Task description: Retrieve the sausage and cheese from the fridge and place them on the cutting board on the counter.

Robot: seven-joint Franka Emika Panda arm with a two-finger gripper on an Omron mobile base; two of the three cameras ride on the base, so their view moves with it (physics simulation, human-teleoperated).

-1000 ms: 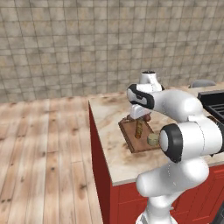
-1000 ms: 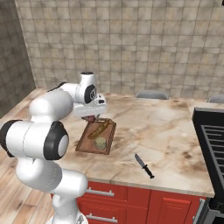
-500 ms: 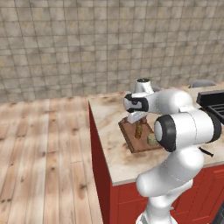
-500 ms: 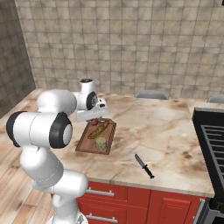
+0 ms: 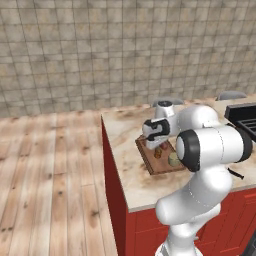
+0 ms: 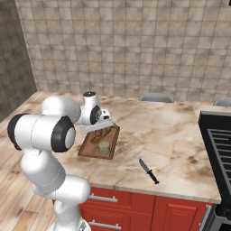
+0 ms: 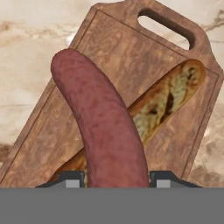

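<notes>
**Q:** Gripper, what does it carry?
**A:** Its two fingers are closed partway around one sausage, held over the cutting board on the counter.

**Q:** What does the hand view add?
**A:** One baguette-like loaf lying on the board under the sausage, and the board's handle slot. The base views lose that detail behind the white arm.

**Q:** And the base views?
**A:** One counter on a red cabinet base; one board with one cheese puck at its near end; one black knife well apart on the stone; a stove at the right edge.
</notes>
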